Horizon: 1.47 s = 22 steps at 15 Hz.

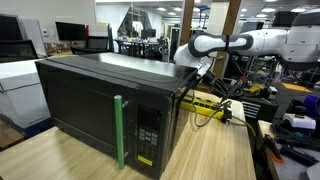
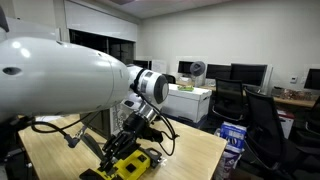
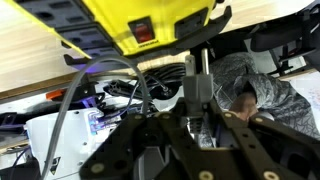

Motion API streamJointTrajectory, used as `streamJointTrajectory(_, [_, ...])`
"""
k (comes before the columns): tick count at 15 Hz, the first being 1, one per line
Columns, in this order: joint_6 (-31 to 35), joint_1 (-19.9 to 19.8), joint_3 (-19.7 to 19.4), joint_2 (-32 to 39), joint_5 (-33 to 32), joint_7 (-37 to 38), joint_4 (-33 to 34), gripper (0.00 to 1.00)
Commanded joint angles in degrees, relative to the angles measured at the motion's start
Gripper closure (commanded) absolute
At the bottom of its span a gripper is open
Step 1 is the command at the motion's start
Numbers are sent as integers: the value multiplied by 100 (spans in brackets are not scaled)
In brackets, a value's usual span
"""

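My gripper (image 3: 196,118) is shut on a narrow grey plug (image 3: 195,75) that stands up between the fingertips. The plug reaches toward a yellow power strip (image 3: 140,22) with a red switch (image 3: 145,32), which fills the top of the wrist view. In both exterior views the gripper (image 1: 203,80) (image 2: 130,143) hangs just over that power strip (image 1: 205,100) (image 2: 132,166) on the wooden table (image 1: 225,150). It is behind a black microwave (image 1: 95,100) with a green door handle (image 1: 119,130). The plug is not in a socket.
Black and yellow cables (image 1: 215,112) trail across the table beside the power strip. A grey cable (image 3: 62,110) loops through the wrist view. Office chairs (image 2: 265,125), a blue box (image 2: 232,136) and desks with monitors (image 2: 245,75) stand past the table's edge.
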Motion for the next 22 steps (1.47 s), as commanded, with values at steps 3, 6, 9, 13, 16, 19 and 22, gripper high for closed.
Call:
streamJointTrajectory(3, [70, 53, -19, 0, 197, 0, 51, 93])
streamJointTrajectory(6, [78, 69, -25, 0, 145, 0, 93, 93])
streamJointTrajectory(9, [77, 86, -24, 0, 141, 0, 185, 93])
streamJointTrajectory(13, [88, 88, -24, 0, 148, 0, 250, 93])
streamJointTrajectory(16, [109, 119, -38, 0, 155, 0, 290, 93])
streamJointTrajectory(19, [125, 155, -55, 0, 158, 0, 305, 93])
streamJointTrajectory(22, [117, 169, -87, 0, 154, 0, 315, 93])
